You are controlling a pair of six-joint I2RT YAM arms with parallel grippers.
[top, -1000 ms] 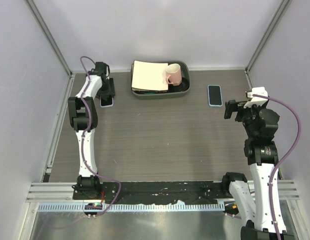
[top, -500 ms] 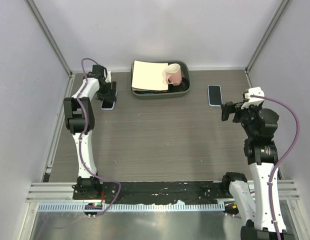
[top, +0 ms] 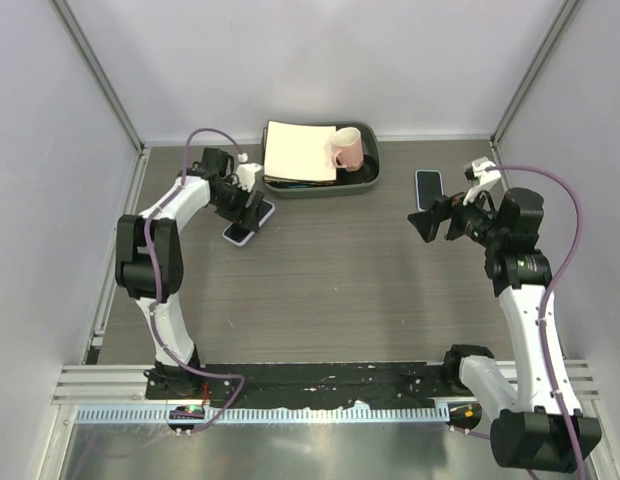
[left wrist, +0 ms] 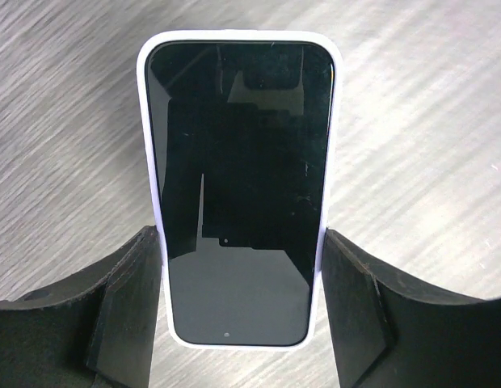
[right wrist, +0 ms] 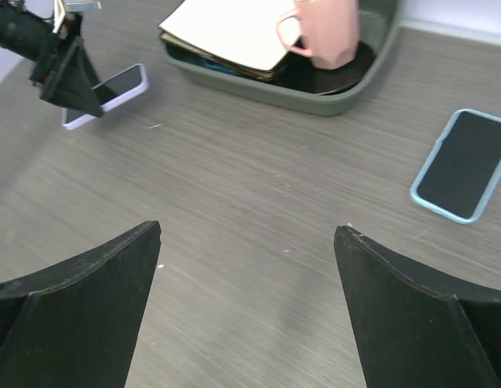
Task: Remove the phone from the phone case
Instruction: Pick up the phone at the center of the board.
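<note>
A black-screened phone (left wrist: 238, 186) in a pale lilac-white phone case (left wrist: 143, 97) sits between the fingers of my left gripper (left wrist: 242, 242). The jaws are shut on its two long sides near the bottom end. From above, this phone (top: 250, 222) is held low over the table, left of centre, with the left gripper (top: 244, 207) just behind it. My right gripper (top: 422, 222) hangs open over the right half of the table. It points left and has nothing between its fingers (right wrist: 113, 267). The right wrist view also shows the held phone (right wrist: 113, 87).
A second phone in a light blue case (top: 429, 190) lies flat at the far right, just behind my right gripper. A green tray (top: 320, 188) at the back centre holds a cream notebook (top: 300, 152) and a pink mug (top: 346, 150).
The left arm has carried the cased phone from the far left corner toward the table's middle. The right gripper has swung left and lower, now pointing at the table centre.
</note>
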